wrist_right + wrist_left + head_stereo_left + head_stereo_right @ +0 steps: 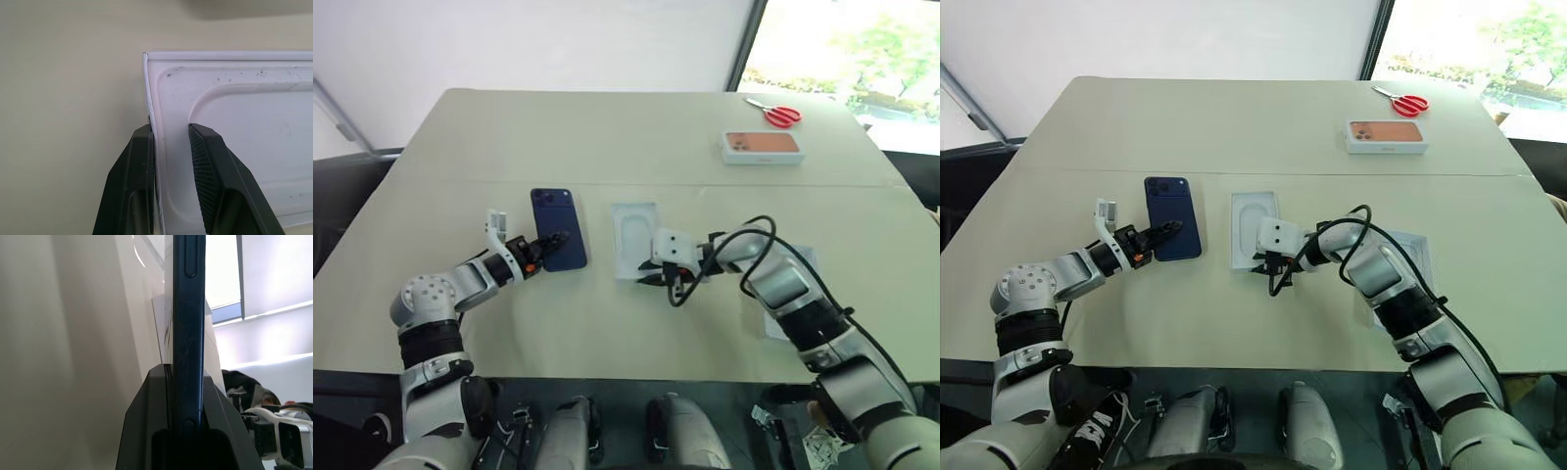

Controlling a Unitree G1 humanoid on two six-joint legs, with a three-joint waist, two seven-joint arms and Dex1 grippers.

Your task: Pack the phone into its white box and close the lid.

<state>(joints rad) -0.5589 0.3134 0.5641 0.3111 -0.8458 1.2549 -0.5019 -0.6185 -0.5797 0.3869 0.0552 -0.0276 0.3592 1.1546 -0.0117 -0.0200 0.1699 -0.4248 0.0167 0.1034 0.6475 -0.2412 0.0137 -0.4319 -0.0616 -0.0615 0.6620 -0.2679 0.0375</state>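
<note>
Gripping the phone (558, 229) by its left long side, the left gripper (551, 241) holds it about flat, back up; it could pivot. Right gripper (171, 147) straddles the white insert's (234, 142) edge, not quite clamped; the insert may slip.

No readable text anywhere we look.
We find no words, brands or numbers; the far box (762, 147) carries only an orange phone picture on top, and its side may bear small print, but we cannot make it out. The phone (558, 228) shows no mark we can read.
</note>
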